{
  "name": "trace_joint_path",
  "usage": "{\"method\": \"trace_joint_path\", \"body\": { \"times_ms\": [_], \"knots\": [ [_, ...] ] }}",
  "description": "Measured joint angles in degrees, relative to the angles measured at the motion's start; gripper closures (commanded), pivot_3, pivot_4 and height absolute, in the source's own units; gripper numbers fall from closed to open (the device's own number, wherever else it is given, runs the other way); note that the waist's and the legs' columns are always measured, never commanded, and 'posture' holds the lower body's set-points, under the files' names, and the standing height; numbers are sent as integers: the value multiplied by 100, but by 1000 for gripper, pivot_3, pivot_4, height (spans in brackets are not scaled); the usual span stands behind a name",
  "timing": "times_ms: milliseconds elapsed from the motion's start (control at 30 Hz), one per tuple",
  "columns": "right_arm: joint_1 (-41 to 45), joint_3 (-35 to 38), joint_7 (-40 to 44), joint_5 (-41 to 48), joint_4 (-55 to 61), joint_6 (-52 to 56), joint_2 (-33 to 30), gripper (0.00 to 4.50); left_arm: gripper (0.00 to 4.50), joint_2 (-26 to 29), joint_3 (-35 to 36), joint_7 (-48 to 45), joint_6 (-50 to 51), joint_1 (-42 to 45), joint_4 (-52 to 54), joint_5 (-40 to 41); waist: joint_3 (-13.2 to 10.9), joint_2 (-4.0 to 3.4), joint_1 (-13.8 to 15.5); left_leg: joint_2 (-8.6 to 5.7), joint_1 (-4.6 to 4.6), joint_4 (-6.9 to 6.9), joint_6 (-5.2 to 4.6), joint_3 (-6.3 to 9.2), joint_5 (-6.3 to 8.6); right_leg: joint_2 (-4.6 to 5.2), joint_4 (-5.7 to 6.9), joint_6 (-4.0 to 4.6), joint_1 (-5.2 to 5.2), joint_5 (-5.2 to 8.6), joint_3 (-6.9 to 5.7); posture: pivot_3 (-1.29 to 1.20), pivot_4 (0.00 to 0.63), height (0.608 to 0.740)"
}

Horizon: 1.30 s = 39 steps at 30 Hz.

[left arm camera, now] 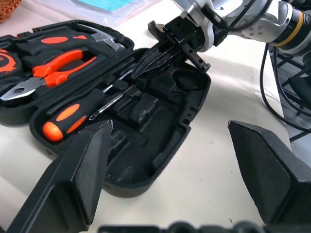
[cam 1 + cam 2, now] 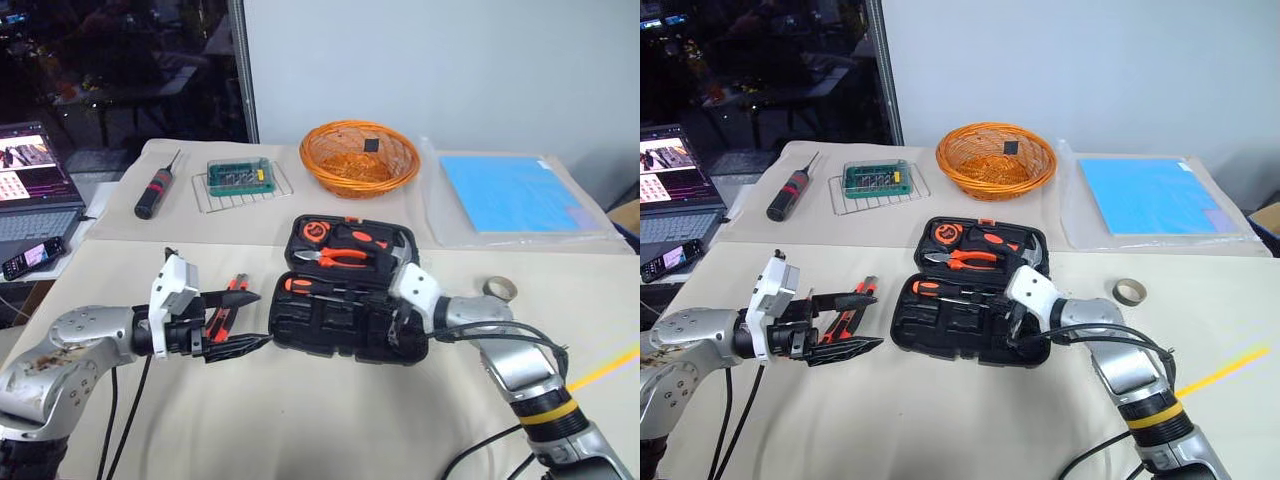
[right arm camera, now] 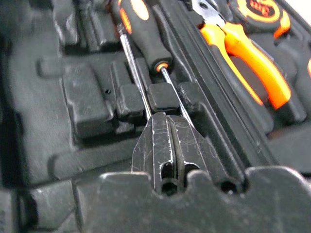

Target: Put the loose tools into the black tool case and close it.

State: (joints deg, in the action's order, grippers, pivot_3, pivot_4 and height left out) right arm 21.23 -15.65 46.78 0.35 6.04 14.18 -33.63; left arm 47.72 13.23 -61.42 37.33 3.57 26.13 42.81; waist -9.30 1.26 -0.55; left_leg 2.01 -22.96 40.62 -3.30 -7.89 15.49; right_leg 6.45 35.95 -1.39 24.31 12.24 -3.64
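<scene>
I have the right end effector [image 2: 400, 318] pinched together, empty, tips over the screwdriver shafts [image 3: 141, 87] seated in the open black tool case [image 2: 340, 325]; I'd press them home gently. Just left of the case lie two loose tools [image 2: 852, 305] beside my wide-spread left end effector [image 2: 845, 325].

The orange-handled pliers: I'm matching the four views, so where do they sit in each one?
Left eye view: pliers in the black tool case's far half.
Right eye view: same half, near centre.
Left wrist view: upper left.
Right wrist view: upper right.
Shared landmark: the screwdriver lying in the near half, beside them.
</scene>
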Motion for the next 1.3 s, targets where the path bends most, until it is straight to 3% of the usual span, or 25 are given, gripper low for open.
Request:
{"method": "trace_joint_path", "body": {
  "times_ms": [100,200,400,533,567,600,733,933,1067,1133,1300],
  "knots": [
    [-153,308,-81,278,-31,-132,231,4477,433,-247,415,662,51,-218,-2,-32,1,3,-12,4,7,-6,10,4,1,5,1,10,-3,-5,3,0,150,740],
    [-453,1026,308,1727,608,436,294,3702,433,-700,949,2016,555,-442,11,-136,-13,-14,3,0,-30,-6,12,7,-6,6,10,11,13,-62,12,0,150,740],
    [-455,1838,1074,3597,2347,1571,-692,1635,433,-845,1719,4110,2284,-428,72,-222,-13,-4,42,-2,-29,-36,1,21,-1,1,-17,15,8,-54,-5,0,150,740],
    [-706,1990,1480,3826,2511,1619,-1148,198,433,-1128,1793,4812,2940,-434,337,-241,-14,-2,111,-8,-28,-42,3,18,0,7,-23,15,7,-50,-5,0,150,740],
    [-760,2064,1571,3821,2494,1582,-1232,43,433,-1192,1756,4994,3146,-438,347,-265,-17,3,122,-8,-31,-42,6,17,-2,7,-23,16,10,-50,-5,0,150,740],
    [-760,2084,1579,3820,2492,1570,-1243,43,433,-1192,1727,5036,3202,-441,340,-290,-17,5,123,-7,-30,-41,8,17,-3,6,-22,18,10,-50,-5,0,150,740],
    [-788,2100,1588,3807,2494,1397,-1249,0,1455,-1134,1409,5107,3209,-559,327,-567,-16,5,124,-7,-22,-46,15,14,-4,9,-18,38,13,-40,-2,0,150,740],
    [-895,2100,1628,3681,2495,1138,-1249,0,3905,-1126,1204,5028,2829,-673,290,-935,-14,2,155,-9,-25,-67,19,11,-7,24,-21,45,23,-34,1,0,150,740],
    [-1104,2115,1626,3633,2536,969,-1249,0,4078,-1015,1209,4470,2446,-771,154,-908,-14,2,189,-8,-33,-72,24,11,-9,31,-21,64,35,-24,-3,0,150,740],
    [-1309,2188,1619,3585,2598,873,-1255,0,4078,-796,1226,3745,2162,-786,142,-639,-14,11,199,-8,-57,-72,32,11,-14,48,-17,65,65,-24,-7,0,150,740],
    [-2063,2787,1445,3569,2972,743,-1315,0,4078,602,807,1759,1351,56,43,-368,-14,14,276,-15,-83,-71,75,5,-41,22,-17,66,79,-23,-20,0,150,740]
  ]
}}
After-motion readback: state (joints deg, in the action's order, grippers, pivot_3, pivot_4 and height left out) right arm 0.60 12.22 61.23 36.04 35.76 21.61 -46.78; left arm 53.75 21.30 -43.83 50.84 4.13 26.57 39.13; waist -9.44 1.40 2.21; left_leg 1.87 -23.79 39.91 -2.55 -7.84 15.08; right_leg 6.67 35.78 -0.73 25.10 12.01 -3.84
